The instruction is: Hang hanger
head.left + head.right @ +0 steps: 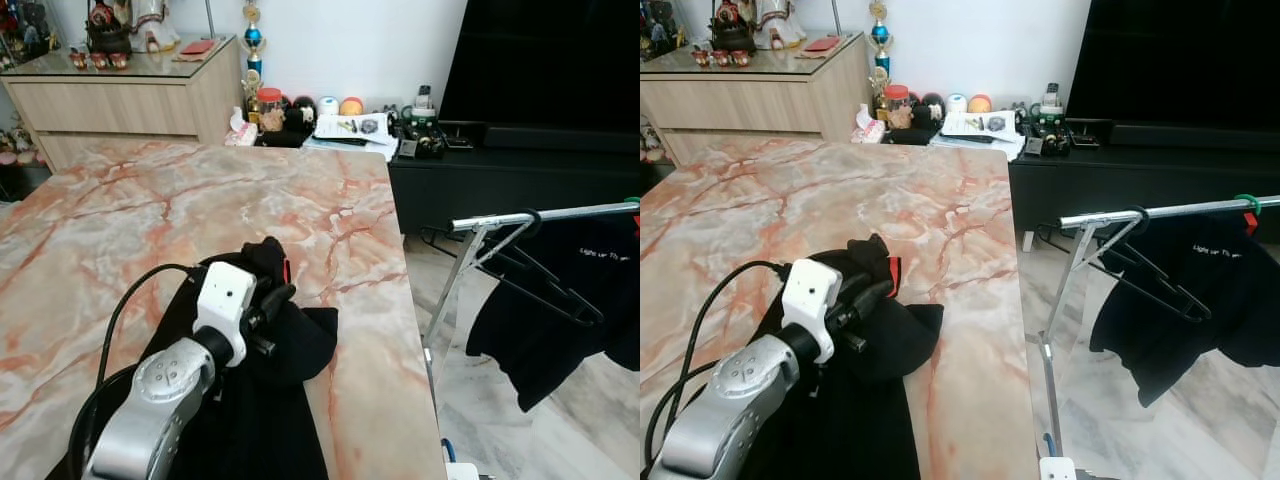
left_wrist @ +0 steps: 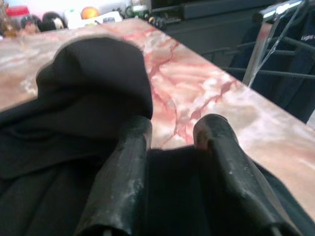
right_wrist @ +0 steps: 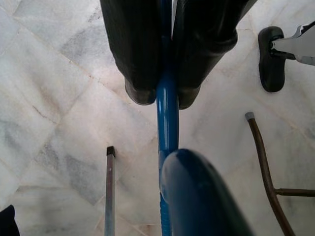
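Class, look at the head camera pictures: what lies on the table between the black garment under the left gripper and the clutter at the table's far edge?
Only bare marble tabletop between the black garment and the clutter.
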Robot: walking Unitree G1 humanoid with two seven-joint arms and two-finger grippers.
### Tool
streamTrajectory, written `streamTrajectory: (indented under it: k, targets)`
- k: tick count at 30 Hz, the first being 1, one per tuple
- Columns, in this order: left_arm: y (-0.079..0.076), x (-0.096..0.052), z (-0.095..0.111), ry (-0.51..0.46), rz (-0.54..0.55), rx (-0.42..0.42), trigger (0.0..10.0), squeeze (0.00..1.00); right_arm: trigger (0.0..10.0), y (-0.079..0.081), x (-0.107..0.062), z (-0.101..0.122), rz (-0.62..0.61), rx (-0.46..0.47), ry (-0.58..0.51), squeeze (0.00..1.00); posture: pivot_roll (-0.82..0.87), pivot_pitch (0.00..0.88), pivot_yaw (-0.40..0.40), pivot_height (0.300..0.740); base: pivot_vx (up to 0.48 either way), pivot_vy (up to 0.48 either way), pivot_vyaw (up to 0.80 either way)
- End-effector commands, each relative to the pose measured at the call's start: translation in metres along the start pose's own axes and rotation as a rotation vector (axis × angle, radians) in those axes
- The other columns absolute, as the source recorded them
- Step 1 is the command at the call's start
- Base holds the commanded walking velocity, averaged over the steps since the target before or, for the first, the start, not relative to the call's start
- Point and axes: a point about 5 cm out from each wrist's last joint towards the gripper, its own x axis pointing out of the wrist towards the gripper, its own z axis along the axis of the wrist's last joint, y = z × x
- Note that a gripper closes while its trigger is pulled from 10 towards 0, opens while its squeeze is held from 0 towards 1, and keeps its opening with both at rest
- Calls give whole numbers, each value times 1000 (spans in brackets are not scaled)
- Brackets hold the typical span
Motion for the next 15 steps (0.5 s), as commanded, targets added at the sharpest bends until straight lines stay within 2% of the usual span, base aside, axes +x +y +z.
streamTrajectory:
  k: [1,2,3,4,5,8,15]
  targets:
    - [11,-5,5,-27,121,15,10000,1000,10000,-2,0,-2,-8,9,9,0,95,52,-1,740,0,0,0]
    - [14,-6,6,-38,153,7,10000,859,10000,-2,0,-2,-8,8,10,0,96,53,-2,740,0,0,0]
    - [15,-7,6,-49,174,5,10000,502,10000,-2,0,-2,-8,8,10,0,97,53,-2,740,0,0,0]
    - [16,-7,7,-56,182,3,10000,502,10000,-2,0,-2,-9,8,10,0,97,53,-2,740,0,0,0]
    - [21,-11,8,-75,247,-6,10000,0,10000,-2,0,-2,-9,9,10,0,95,57,-4,740,0,0,0]
    - [27,-20,10,-110,331,-32,10000,0,10000,-2,0,-2,-11,10,8,0,95,58,-5,740,0,0,0]
    - [22,-22,6,-124,327,-76,10000,0,10000,-3,0,-2,-9,2,10,0,98,58,-10,740,0,0,0]
